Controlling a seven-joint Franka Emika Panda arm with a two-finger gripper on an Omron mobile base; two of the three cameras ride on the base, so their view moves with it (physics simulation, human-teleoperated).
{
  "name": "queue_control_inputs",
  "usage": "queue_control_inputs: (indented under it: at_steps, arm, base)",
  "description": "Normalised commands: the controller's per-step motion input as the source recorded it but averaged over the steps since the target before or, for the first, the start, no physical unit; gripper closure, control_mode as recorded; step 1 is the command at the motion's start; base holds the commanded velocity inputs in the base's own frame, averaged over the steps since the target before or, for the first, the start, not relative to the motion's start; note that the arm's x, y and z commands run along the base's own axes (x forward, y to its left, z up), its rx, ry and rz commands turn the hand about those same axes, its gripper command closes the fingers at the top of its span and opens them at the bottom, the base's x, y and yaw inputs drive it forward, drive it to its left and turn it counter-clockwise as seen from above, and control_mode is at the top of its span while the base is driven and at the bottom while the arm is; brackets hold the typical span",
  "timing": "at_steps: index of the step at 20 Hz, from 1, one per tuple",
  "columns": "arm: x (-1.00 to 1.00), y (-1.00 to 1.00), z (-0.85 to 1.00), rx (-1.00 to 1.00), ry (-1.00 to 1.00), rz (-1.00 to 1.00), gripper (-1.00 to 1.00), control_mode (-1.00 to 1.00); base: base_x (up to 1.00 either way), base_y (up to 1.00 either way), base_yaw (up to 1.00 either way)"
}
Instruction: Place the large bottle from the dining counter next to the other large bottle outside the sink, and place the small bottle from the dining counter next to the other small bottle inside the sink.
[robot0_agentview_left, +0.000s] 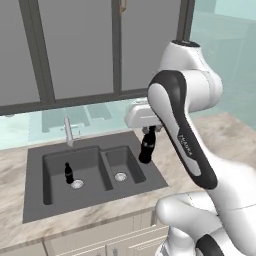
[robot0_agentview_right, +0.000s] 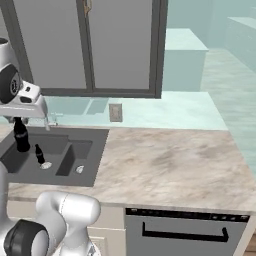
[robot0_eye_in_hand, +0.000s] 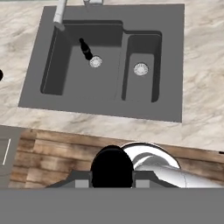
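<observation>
My gripper (robot0_agentview_left: 148, 132) is shut on the large bottle (robot0_agentview_left: 146, 150), a black thin-necked one held by its top. It hangs upright over the sink's right edge (robot0_agentview_left: 150, 167). In the right base view the gripper (robot0_agentview_right: 20, 121) holds the bottle (robot0_agentview_right: 21, 138) above the dark grey sink (robot0_agentview_right: 92, 150). Seen from the hand, the bottle's round black body (robot0_eye_in_hand: 111, 168) sits right below the camera. The other small bottle (robot0_agentview_left: 68, 173) (robot0_agentview_right: 39, 154) (robot0_eye_in_hand: 85, 49) stands in the larger left basin beside its drain. The other large bottle just shows at the left edge of the hand view, and the dining counter is out of view.
A slim metal faucet (robot0_agentview_left: 68, 131) (robot0_eye_in_hand: 60, 13) rises behind the sink (robot0_eye_in_hand: 175, 65). Beige marble countertop (robot0_agentview_right: 165, 160) stretches to the right, with a dark appliance front (robot0_agentview_right: 185, 232) below it. Windows and a wall outlet (robot0_agentview_right: 115, 112) back the counter.
</observation>
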Motion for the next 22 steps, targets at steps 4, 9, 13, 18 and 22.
queue_control_inputs:
  at_steps: [4,9,13,18,22]
  arm:
    - [0.18,0.69,-0.48,0.02,-0.13,-0.03,1.00,-1.00]
    - [0.36,0.58,-0.57,0.00,-0.07,-0.02,1.00,-1.00]
    - [0.39,0.19,-0.05,-0.05,0.00,0.00,1.00,-1.00]
    - [0.45,0.03,-0.14,-0.02,0.02,0.00,1.00,-1.00]
    - [0.47,0.00,-0.07,-0.01,0.06,0.00,1.00,-1.00]
  base:
    - [0.00,0.00,0.00]
    - [0.00,0.00,0.00]
    - [0.00,0.00,0.00]
    - [0.00,0.00,0.00]
    - [0.00,0.00,0.00]
